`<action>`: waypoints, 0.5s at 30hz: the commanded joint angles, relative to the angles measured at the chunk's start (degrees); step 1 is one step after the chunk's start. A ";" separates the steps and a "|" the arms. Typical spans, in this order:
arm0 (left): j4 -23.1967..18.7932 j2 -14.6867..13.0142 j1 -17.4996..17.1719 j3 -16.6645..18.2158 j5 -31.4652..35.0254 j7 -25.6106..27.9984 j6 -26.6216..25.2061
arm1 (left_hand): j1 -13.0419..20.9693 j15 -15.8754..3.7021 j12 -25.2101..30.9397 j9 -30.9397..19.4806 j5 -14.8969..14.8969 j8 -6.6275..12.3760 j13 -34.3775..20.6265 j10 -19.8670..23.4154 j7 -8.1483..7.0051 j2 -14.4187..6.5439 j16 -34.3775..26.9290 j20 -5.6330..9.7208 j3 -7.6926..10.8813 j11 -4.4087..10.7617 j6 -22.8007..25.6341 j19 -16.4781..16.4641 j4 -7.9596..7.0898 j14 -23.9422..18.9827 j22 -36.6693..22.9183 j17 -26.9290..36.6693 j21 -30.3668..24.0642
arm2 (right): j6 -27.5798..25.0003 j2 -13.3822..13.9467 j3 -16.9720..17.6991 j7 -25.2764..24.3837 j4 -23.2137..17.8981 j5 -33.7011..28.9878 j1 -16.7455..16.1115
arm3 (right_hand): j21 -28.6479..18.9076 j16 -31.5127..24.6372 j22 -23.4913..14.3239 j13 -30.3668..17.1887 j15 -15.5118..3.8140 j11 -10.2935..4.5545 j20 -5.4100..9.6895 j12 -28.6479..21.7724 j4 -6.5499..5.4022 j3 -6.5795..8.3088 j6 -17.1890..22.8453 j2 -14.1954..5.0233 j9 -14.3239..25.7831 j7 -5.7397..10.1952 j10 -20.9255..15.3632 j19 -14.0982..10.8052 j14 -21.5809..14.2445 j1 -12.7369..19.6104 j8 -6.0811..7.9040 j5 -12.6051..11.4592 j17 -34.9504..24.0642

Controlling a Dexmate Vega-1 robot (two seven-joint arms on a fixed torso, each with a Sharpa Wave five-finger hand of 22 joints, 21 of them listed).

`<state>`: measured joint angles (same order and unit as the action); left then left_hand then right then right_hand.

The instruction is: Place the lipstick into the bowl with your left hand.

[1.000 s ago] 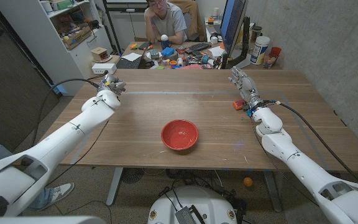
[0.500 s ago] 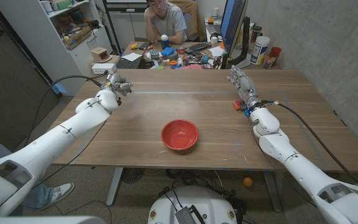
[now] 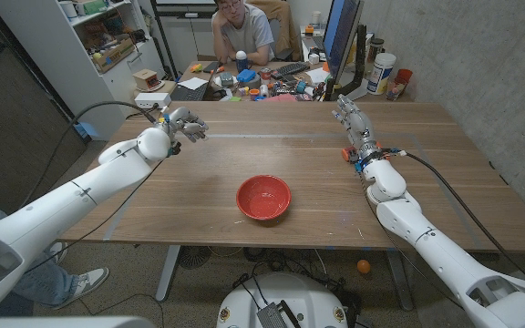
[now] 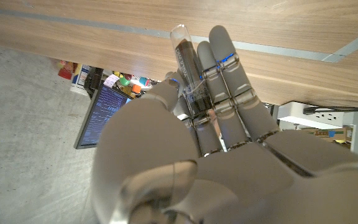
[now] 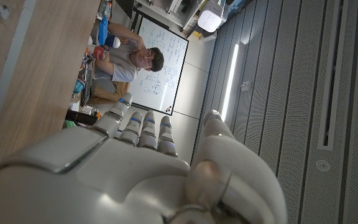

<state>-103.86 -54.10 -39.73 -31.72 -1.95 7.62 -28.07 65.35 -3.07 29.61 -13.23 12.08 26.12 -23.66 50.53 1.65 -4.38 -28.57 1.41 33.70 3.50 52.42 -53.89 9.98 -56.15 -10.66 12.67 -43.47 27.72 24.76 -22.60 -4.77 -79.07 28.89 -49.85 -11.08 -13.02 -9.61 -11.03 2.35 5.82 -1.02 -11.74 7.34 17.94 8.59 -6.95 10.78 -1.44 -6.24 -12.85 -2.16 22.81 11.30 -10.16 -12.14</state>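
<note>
The lipstick (image 4: 188,67), a dark tube with a clear cap, lies along the fingers (image 4: 225,68) of my left hand (image 4: 216,130), with the thumb pressing it in place. In the head view my left hand (image 3: 181,124) hovers over the table's far left part, well to the left of and behind the red bowl (image 3: 263,197). The bowl sits near the table's middle with nothing in it. My right hand (image 3: 355,122) stands at the far right of the table, fingers stretched out and apart, holding nothing. The palm of that right hand (image 5: 135,168) shows in the right wrist view.
A small orange object (image 3: 345,153) lies on the table beside my right wrist. Behind the wooden table (image 3: 427,182) stands a cluttered desk (image 3: 262,84) with a person (image 3: 242,32) seated at it, a monitor (image 3: 343,32) and a white can (image 3: 382,73). Shelves (image 3: 108,46) stand at the far left.
My left hand has moved right, toward the table's middle, still holding the lipstick. The right hand has shifted only slightly. The bowl has not moved.
</note>
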 commanded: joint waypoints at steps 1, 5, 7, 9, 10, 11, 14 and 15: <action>-2.10 -3.18 1.18 -1.49 3.57 -9.26 6.82 | 2.53 -5.65 -0.12 -0.18 0.46 0.20 -0.26 3.54 0.31 -1.96 0.45 0.01 -0.05 3.11 1.09 0.37 0.02 -5.12 -0.10 0.19 -0.46 | -0.38 -0.13 -0.01 -4.70 -4.23 -3.05 -2.68 | -0.16 -0.03 -0.18 -0.26 -0.01 0.13 0.09 -0.14 -0.15 -0.20 0.55 0.19 0.13 -0.14 -0.63 -0.56 -0.32 0.37 0.05 -0.30 -0.06; -1.70 -3.52 1.74 -2.42 6.46 -10.93 10.47 | 2.50 -5.70 -0.12 -0.16 0.47 0.20 -0.33 3.64 0.32 -1.98 0.52 -0.01 -0.08 3.05 1.14 0.61 -0.03 -5.04 -0.10 0.25 -0.48 | -0.56 -0.05 0.09 -5.69 -5.30 -3.74 -3.35 | -0.15 -0.02 -0.18 -0.26 -0.03 0.07 0.04 -0.15 -0.14 -0.22 0.54 0.19 0.13 -0.11 -0.67 -0.55 -0.32 0.39 0.04 -0.30 -0.06; -1.32 -3.46 1.83 -2.94 8.57 -10.92 12.78 | 2.46 -5.67 -0.18 -0.14 0.48 0.18 -0.41 3.61 0.27 -1.96 0.67 0.02 -0.12 3.04 1.12 1.15 -0.05 -4.82 -0.09 0.28 -0.39 | -0.54 -0.08 0.12 -6.05 -5.63 -4.00 -3.58 | -0.15 -0.02 -0.18 -0.26 -0.10 0.05 0.09 -0.13 -0.14 -0.23 0.52 0.18 0.13 -0.10 -0.64 -0.55 -0.35 0.39 0.03 -0.30 -0.06; -0.92 -3.15 2.45 -3.69 10.70 -11.85 14.10 | 2.45 -5.95 -0.29 -0.13 0.47 0.18 -0.48 3.43 0.23 -1.93 0.72 0.08 -0.18 3.11 1.15 1.47 -0.06 -4.76 -0.09 0.33 -0.36 | -0.64 0.04 0.12 -6.06 -5.94 -4.11 -3.72 | -0.14 -0.02 -0.18 -0.26 -0.04 0.04 0.09 -0.13 -0.13 -0.25 0.52 0.18 0.13 -0.14 -0.65 -0.55 -0.37 0.39 0.03 -0.30 -0.07; -0.57 -2.91 2.73 -4.00 11.61 -12.24 14.96 | 2.44 -5.98 -0.32 -0.12 0.47 0.18 -0.56 3.40 0.18 -1.96 0.75 0.11 -0.22 3.37 1.17 1.53 -0.07 -4.74 -0.09 0.37 -0.42 | -0.76 0.02 0.15 -6.33 -6.17 -4.26 -3.83 | -0.15 -0.04 -0.18 -0.26 -0.06 0.02 0.07 -0.14 -0.13 -0.26 0.53 0.18 0.13 -0.15 -0.69 -0.57 -0.42 0.39 0.03 -0.30 -0.07; -0.14 -2.70 3.09 -4.36 12.59 -12.68 16.02 | 2.46 -6.05 -0.33 -0.11 0.47 0.18 -0.59 3.41 0.14 -1.94 0.76 0.12 -0.25 3.31 1.18 1.62 -0.05 -4.66 -0.09 0.45 -0.43 | -0.85 -0.01 0.17 -6.74 -6.39 -4.55 -3.95 | -0.19 -0.05 -0.18 -0.26 -0.23 -0.01 0.21 -0.15 -0.13 -0.27 0.51 0.16 0.13 -0.17 -0.72 -0.72 -0.46 0.39 0.02 -0.30 -0.08; 0.76 -1.82 3.91 -5.23 15.42 -13.60 18.23 | 2.45 -6.29 -0.36 -0.09 0.46 0.21 -0.71 3.38 -0.05 -1.94 0.78 0.15 -0.33 3.36 1.29 1.73 -0.08 -4.61 -0.09 0.57 -0.52 | -0.92 0.05 0.26 -7.13 -6.81 -4.86 -4.22 | -0.33 -0.13 -0.18 -0.26 -0.41 -0.04 0.53 -0.20 -0.10 -0.29 0.54 0.14 0.13 -0.24 -0.89 -1.12 -0.73 0.44 0.02 -0.30 -0.08; 1.12 -1.54 4.26 -5.45 16.00 -14.24 19.08 | 2.39 -6.29 -0.38 -0.09 0.45 0.19 -0.74 3.38 -0.04 -1.96 0.80 0.16 -0.37 3.45 1.25 1.78 -0.13 -4.62 -0.09 0.57 -0.55 | -0.95 0.08 0.30 -7.35 -6.97 -5.04 -4.33 | -0.34 -0.15 -0.18 -0.26 -0.39 -0.06 0.54 -0.21 -0.10 -0.30 0.54 0.15 0.13 -0.24 -0.94 -1.18 -0.79 0.44 0.02 -0.30 -0.08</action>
<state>-104.81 -56.63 -37.75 -34.50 5.99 -2.01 -17.23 65.35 -3.20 29.38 -13.17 12.31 26.08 -24.03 50.76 1.24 -4.38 -28.13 1.43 33.63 3.72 52.83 -52.44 10.04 -56.02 -10.66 12.95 -43.47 27.21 24.70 -22.56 -9.78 -83.58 25.55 -52.66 -11.08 -13.02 -9.61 -11.04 2.12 5.59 -0.61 -11.74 7.10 17.71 8.59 -6.95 10.78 -1.44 -6.47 -13.26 -2.39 22.81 11.30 -10.16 -12.13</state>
